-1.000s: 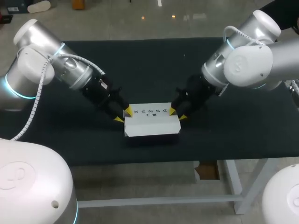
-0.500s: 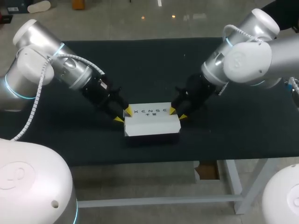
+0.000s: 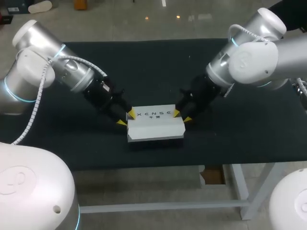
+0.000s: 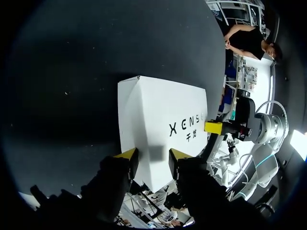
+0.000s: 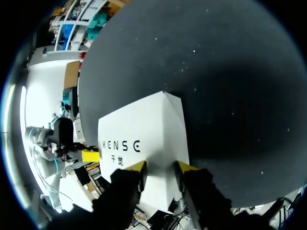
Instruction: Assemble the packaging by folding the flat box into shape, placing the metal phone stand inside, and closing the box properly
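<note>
Matt white card box (image 3: 155, 123), matt black cloth table (image 3: 144, 67)

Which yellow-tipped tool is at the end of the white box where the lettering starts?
The left tool; the right tool sits at the box's opposite end, by the last letter.

A box (image 3: 155, 124) is lying mid-table (image 3: 153, 67), toward the front edge, with the left gripper (image 3: 125, 118) sitting at its left end and the right gripper (image 3: 183, 116) at its right end, each apparently touching it, the arms coming in from opposite sides.
</note>
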{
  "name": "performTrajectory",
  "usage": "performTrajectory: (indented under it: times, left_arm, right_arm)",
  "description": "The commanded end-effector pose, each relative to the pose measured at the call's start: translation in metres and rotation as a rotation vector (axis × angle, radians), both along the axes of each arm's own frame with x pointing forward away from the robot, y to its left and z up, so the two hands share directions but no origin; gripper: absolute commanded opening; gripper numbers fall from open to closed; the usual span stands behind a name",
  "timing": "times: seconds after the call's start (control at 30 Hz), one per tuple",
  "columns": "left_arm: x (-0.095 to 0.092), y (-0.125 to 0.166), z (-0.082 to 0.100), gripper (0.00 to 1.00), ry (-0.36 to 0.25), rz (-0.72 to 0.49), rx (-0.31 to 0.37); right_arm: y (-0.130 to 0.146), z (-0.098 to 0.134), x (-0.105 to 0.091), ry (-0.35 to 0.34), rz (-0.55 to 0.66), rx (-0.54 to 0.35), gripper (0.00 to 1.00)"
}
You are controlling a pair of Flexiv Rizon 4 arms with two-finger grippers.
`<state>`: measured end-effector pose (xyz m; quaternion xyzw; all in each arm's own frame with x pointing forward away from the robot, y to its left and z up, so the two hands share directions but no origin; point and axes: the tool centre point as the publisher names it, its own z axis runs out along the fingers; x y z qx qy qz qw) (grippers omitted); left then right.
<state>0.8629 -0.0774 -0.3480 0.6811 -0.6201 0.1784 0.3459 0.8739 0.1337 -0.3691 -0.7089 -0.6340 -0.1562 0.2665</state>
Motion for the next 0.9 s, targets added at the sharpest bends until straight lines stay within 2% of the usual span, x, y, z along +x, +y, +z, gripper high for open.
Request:
performTrajectory:
  times: [0.03,0.3,0.9]
  left_arm:
    - [-0.002,-0.003,0.001,0.45,-0.001,0.004,0.002]
    - [-0.003,-0.003,0.003,0.43,-0.003,0.006,0.004]
    - [0.000,-0.003,0.010,0.46,0.009,-0.005,0.002]
  right_arm:
    - [0.004,-0.001,0.003,0.009,0.003,0.001,0.41]
    - [0.003,0.000,0.002,0.008,0.000,0.001,0.41]
    - [0.007,0.010,0.003,0.014,0.006,0.020,0.43]
